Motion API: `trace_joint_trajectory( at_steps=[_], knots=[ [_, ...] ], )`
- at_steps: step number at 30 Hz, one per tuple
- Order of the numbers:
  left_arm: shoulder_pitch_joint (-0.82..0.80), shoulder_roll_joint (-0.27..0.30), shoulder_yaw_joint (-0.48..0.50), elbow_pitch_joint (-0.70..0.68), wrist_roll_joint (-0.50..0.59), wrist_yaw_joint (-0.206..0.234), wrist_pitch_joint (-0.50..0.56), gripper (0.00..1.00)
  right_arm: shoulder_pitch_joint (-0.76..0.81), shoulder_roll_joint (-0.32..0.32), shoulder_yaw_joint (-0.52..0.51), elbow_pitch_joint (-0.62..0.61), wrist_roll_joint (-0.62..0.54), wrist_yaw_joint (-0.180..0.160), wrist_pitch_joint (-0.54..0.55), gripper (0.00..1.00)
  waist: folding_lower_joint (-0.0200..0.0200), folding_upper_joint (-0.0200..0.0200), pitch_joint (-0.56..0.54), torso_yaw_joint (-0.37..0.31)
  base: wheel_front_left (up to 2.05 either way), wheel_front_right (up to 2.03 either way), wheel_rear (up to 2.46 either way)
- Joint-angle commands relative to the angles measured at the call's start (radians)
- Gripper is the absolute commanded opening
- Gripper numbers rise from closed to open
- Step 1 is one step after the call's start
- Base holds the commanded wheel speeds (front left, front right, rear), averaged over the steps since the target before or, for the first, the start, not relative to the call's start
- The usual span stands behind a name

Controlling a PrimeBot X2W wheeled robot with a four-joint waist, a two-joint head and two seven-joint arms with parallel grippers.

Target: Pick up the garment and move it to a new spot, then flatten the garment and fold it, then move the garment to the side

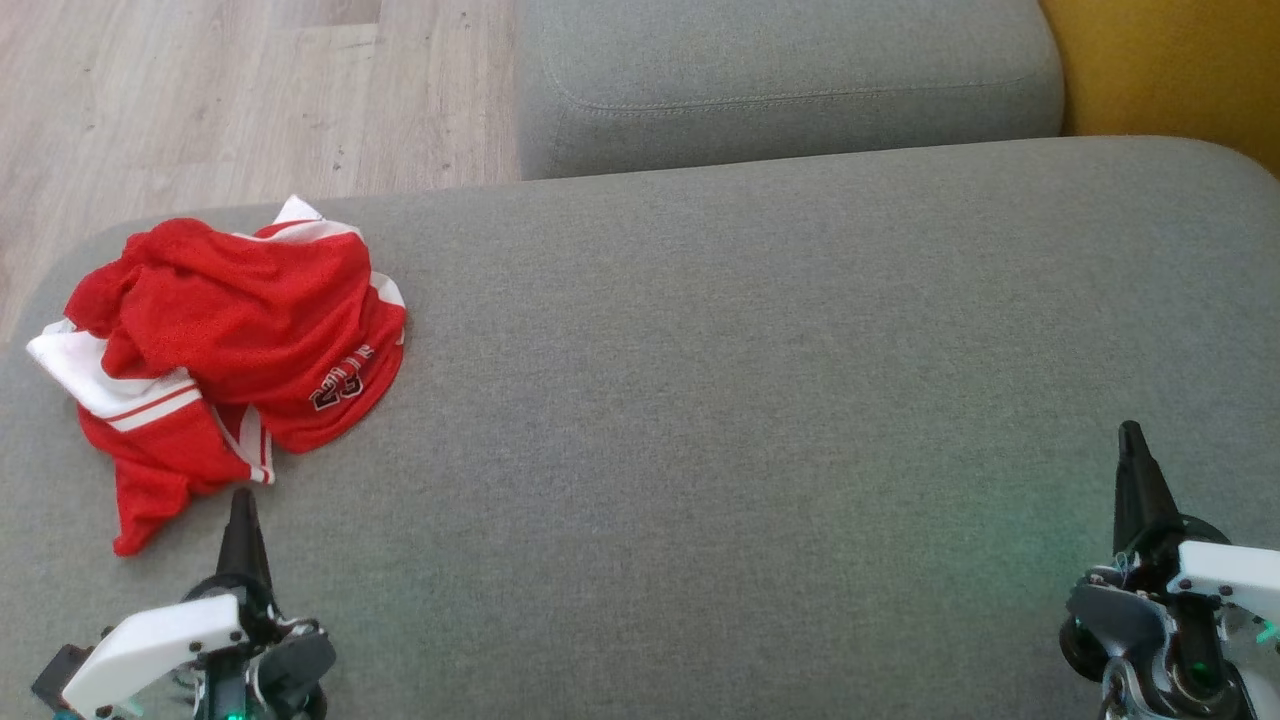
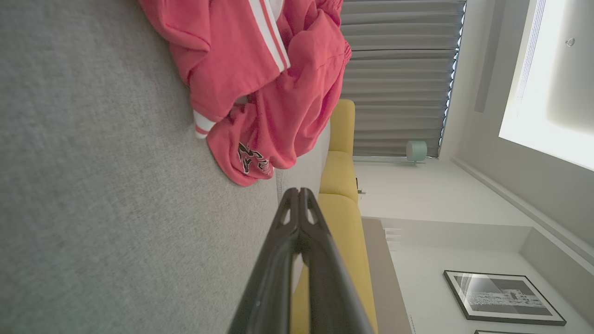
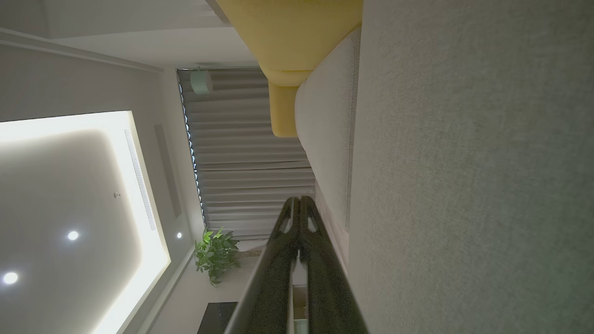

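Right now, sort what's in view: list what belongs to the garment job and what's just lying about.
Job: red garment; grey cushion under it; left end effector; right end effector.
Lying about: yellow sofa; framed picture; potted plant; curtains.

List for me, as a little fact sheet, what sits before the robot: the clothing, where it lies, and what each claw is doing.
garment: red mesh sportswear with white stripes, crumpled in a heap, not yet flattened or folded
surface: grey cushion; the garment lies at its left end
left gripper: shut, empty, pointing at the garment's near edge, just short of it
right gripper: shut, empty, over bare cushion on the right, far from the garment
beyond: second grey cushion, wood floor, yellow upholstery
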Motion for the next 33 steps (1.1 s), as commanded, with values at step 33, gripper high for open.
trace_joint_trajectory(
  at_steps=[33],
  knots=[
    [-0.051,0.004,0.033,-0.028,0.009,-0.007,0.003,0.00,-0.055,-0.005,0.021,-0.031,-0.007,-0.001,0.006,0.00,0.0000,0.0000,0.000,0.000,0.00,0.00,0.00]
  ],
)
